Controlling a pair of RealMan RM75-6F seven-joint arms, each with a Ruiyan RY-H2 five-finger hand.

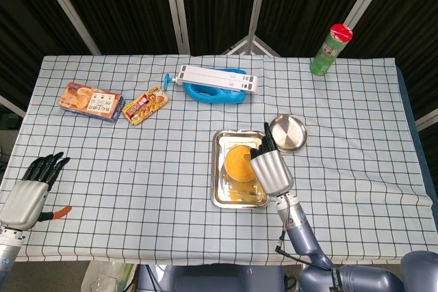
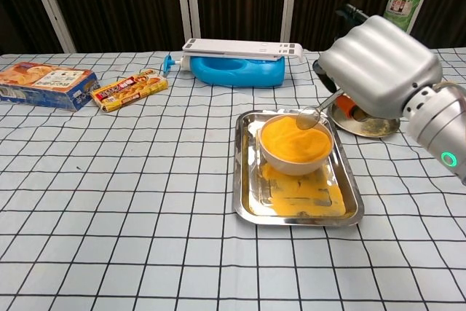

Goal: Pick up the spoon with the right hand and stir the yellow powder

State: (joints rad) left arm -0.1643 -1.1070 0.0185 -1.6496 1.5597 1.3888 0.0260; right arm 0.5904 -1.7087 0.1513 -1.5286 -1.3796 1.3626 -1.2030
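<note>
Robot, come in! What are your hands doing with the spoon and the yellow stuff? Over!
Right hand holds spoon, tip just above the powder in the bowl. Left hand open, off to the side. Nothing in the way.

The metal spoon [image 2: 314, 113] is tilting over the bowl's far rim, its tip just above the heaped yellow powder [image 2: 293, 140] (bright orange-yellow).

Worktop [image 1: 137, 189] covered edge to edge in a white cloth with a dark grid. Behind its far edge: black pleated curtains [image 1: 123, 5], full width. Pale metal poles [image 1: 179, 9] run in front of the curtains, some slanted. Lighting even, no hard shadows.
</note>
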